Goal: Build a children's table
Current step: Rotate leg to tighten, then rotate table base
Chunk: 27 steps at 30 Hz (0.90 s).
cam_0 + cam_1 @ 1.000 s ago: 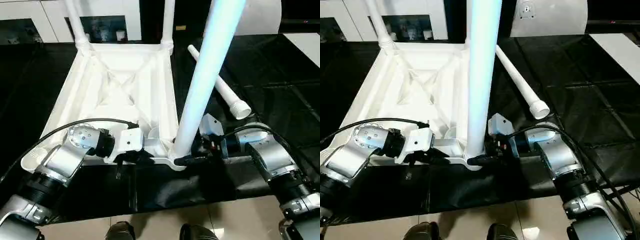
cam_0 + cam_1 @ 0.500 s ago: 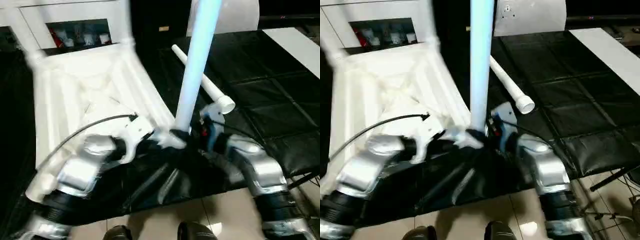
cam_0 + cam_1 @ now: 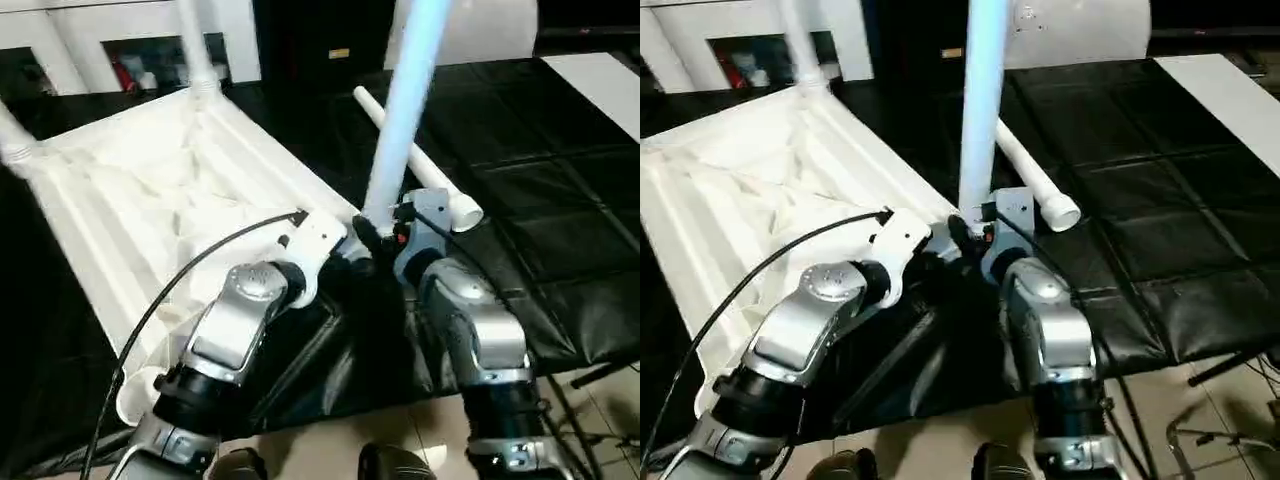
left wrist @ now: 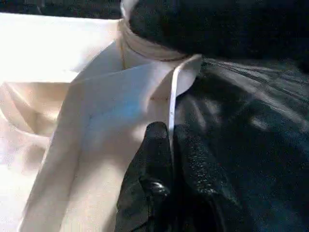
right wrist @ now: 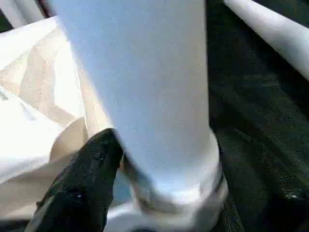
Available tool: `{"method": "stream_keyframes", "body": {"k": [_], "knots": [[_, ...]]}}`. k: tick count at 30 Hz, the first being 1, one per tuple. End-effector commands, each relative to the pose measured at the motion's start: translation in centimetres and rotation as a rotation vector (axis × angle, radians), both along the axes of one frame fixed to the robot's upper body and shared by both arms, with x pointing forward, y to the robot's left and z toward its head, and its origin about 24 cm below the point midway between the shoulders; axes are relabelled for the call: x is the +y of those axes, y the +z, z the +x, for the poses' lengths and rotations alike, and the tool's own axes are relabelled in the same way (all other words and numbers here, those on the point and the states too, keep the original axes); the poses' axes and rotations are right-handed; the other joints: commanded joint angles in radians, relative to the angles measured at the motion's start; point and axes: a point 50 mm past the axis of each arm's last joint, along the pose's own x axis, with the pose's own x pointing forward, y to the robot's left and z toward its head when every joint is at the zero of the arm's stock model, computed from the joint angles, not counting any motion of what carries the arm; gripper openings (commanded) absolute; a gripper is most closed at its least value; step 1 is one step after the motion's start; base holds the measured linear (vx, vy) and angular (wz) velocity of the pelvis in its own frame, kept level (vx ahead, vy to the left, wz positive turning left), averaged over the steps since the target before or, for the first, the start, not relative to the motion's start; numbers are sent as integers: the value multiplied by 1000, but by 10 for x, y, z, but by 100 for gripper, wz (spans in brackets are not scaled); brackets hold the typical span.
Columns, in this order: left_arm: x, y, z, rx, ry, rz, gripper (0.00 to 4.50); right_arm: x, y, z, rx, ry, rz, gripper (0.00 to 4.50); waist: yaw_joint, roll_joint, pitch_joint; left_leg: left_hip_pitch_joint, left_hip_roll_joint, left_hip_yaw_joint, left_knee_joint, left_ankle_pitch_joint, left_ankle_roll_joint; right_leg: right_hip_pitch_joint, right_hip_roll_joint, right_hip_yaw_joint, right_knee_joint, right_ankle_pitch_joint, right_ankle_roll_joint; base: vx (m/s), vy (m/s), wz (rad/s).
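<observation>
- A white cabinet [image 3: 120, 40] with dark compartments is seen behind the black surface [image 3: 560, 180]; a loose leg [image 3: 415, 160] lies flat on that surface, just beside the right arm.
- Both silver forearms are stretched forward, converging on the near corner of the table top [image 3: 150, 200].
- The left end effector [image 4: 169, 159] is pinched together on the top's thin rim.
- The right end effector [image 3: 372, 238] is set around the base of the upright leg [image 3: 405, 110]; a firm clamp cannot be told.
- The top lies underside up; the socketed leg points upward.
</observation>
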Motion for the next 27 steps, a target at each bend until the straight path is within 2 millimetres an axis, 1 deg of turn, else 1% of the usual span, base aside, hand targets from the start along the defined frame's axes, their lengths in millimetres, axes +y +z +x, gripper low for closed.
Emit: {"method": "stream_keyframes", "body": {"k": [1,2,3,4,5,6,7,8,9,10,11,12,13,14,15,16,17,18,19,20,23,24,25,26,27], "knots": [[-14,18,2,-100,-44,-38,0,31,-12,-10,72,134,33,371,4,-3,-65,-2,8,-3,-58,-136,40,63,-43,37,-75,-129,-174,0,0,0],[-13,18,2,-108,-61,-37,0,27,-9,-8,39,121,15,384,5,-1,-65,0,9,-3,-58,-145,38,60,-45,38,-78,-151,-171,0,0,0],[-13,18,2,-118,-90,-39,0,19,-4,-5,3,104,24,384,4,-4,-67,1,9,-1,-56,-140,36,59,-44,39,-77,-143,-172,0,0,0],[-13,18,2,-118,-90,-39,0,19,-4,-5,3,104,24,394,4,-3,-66,0,9,-1,-57,-133,38,60,-43,40,-74,-127,-175,0,0,0],[-13,18,2,-121,-104,-40,0,16,-2,-5,-5,99,42,408,5,-3,-67,0,9,-1,-56,-127,40,61,-43,39,-73,-115,-177,0,0,0],[-12,17,2,-119,-102,-39,0,9,2,-4,-24,65,43,408,6,-3,-67,0,9,-1,-55,-121,41,61,-43,39,-72,-104,-178,0,0,0],[-11,17,3,-114,-93,-58,0,3,6,-4,-44,41,48,417,7,-1,-67,1,10,-1,-55,-115,42,60,-42,40,-70,-88,-182,0,0,0],[-11,17,3,-113,-92,-61,0,3,6,-4,-46,37,49,423,8,-3,-67,2,10,1,-55,-111,46,59,-41,40,-70,-73,-186,0,0,0],[-10,17,4,-108,-73,-80,0,-2,9,-5,-65,24,44,428,10,-3,-68,3,10,1,-53,-108,48,59,-42,41,-69,-66,-189,0,0,0],[-10,17,4,-105,-70,-89,27,-5,11,-6,-74,18,42,446,11,-4,-69,0,9,2,-52,-94,51,62,-41,41,-66,-46,-193,0,0,0],[-9,17,5,-99,-65,-106,43,-9,14,-7,-91,6,36,449,13,-6,-70,-2,8,2,-51,-77,54,65,-40,41,-64,-25,-194,0,0,0],[-9,18,4,-65,-53,-184,54,-22,21,-13,-135,-34,13,450,15,-4,-72,-1,8,2,-50,-69,56,65,-40,41,-61,-9,-196,0,0,0],[-9,18,4,-64,-54,-190,54,-24,22,-14,-139,-39,12,450,20,-5,-75,-2,7,2,-46,-41,65,67,-39,41,-57,37,-199,0,0,0],[-9,19,4,-60,-54,-213,57,-28,24,-16,-156,-59,11,450,20,-4,-76,-4,9,1,-47,-30,74,66,-39,40,-53,72,-212,0,0,0],[-8,21,4,-79,-49,-240,65,-35,26,-18,-173,-91,5,450,20,-6,-75,-4,9,1,-46,-37,78,64,-38,39,-54,75,-216,0,0,0],[-8,22,5,-88,-47,-248,78,-38,27,-19,-179,-102,3,450,20,-6,-72,-4,8,2,-47,-59,81,64,-38,39,-58,52,-214,0,0,0],[-7,23,5,-93,-42,-269,78,-42,28,-20,-179,-132,12,450,19,-7,-71,-5,8,1,-48,-77,80,65,-40,39,-60,22,-210,0,0,0],[-6,23,5,-95,-41,-275,78,-43,28,-21,-179,-139,14,450,20,-5,-69,-5,7,2,-49,-85,78,64,-41,39,-62,2,-205,0,0,0],[-2,25,6,-106,-32,-327,78,-52,31,-23,-177,-179,50,450,19,-4,-69,-3,8,2,-50,-102,73,62,-41,38,-66,-35,-197,0,0,0],[-2,25,6,-108,-31,-334,78,-53,31,-24,-176,-183,55,450,19,-7,-69,-4,7,2,-50,-113,69,63,-42,39,-69,-65,-188,0,0,0],[2,25,7,-113,-17,-348,78,-57,32,-25,-180,-193,68,450,16,-7,-69,-4,7,1,-51,-120,59,60,-39,38,-70,-91,-170,0,0,0],[13,23,9,-112,27,-339,78,-60,31,-28,-174,-200,62,450,16,2,-69,-3,7,0,-51,-118,54,60,-38,37,-70,-85,-165,0,0,0],[13,23,9,-112,27,-339,78,-60,31,-28,-174,-200,62,450,14,-2,-70,-2,7,2,-50,-114,56,59,-37,38,-71,-73,-165,0,0,0],[20,22,10,-110,57,-324,78,-62,29,-30,-163,-201,54,450,16,-3,-72,-4,6,0,-49,-100,57,63,-38,38,-67,-49,-167,0,0,0],[42,20,13,-125,134,-256,78,-63,24,-33,-132,-196,26,450,15,-2,-73,-4,6,0,-48,-89,59,63,-36,37,-65,-26,-172,0,0,0]]}}
